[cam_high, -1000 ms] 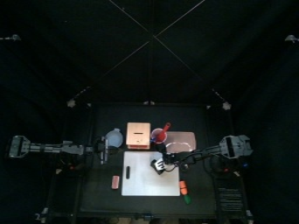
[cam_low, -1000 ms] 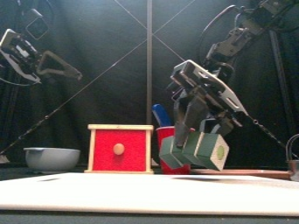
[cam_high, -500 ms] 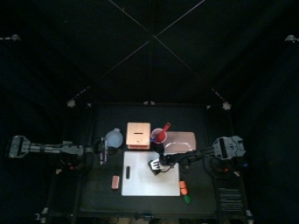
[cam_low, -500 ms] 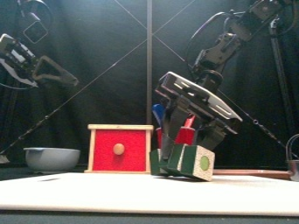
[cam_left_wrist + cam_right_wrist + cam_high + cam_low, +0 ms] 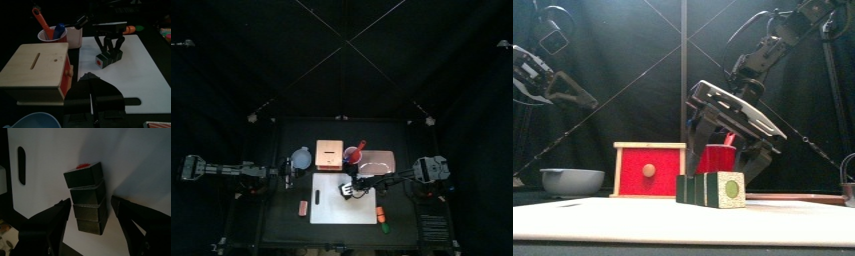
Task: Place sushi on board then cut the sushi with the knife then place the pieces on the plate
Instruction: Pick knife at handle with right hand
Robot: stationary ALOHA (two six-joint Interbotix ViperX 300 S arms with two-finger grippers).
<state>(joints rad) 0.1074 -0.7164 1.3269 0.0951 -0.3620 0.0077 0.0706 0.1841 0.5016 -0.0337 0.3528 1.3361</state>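
The dark green sushi roll (image 5: 712,188) lies on its side on the white board (image 5: 593,222), near the board's middle. My right gripper (image 5: 724,168) hangs just over it, open. In the right wrist view its jaws stand on either side of the roll (image 5: 88,198) without touching it. The left wrist view shows the same roll (image 5: 105,59) under the right gripper (image 5: 107,44). A red cup (image 5: 716,158) with a red and a blue knife stands behind the board. The pink tray (image 5: 377,160) lies at the back right. My left gripper (image 5: 289,176) rests shut at the left, off the board.
A wooden box with a red drawer front (image 5: 651,170) stands behind the board, with a blue-grey bowl (image 5: 573,180) to its left. Small toy foods (image 5: 303,208) lie left of the board and at its front right corner (image 5: 382,214).
My right gripper has come down and set the sushi roll on the board, then opened and let it go. The left arm has hardly moved.
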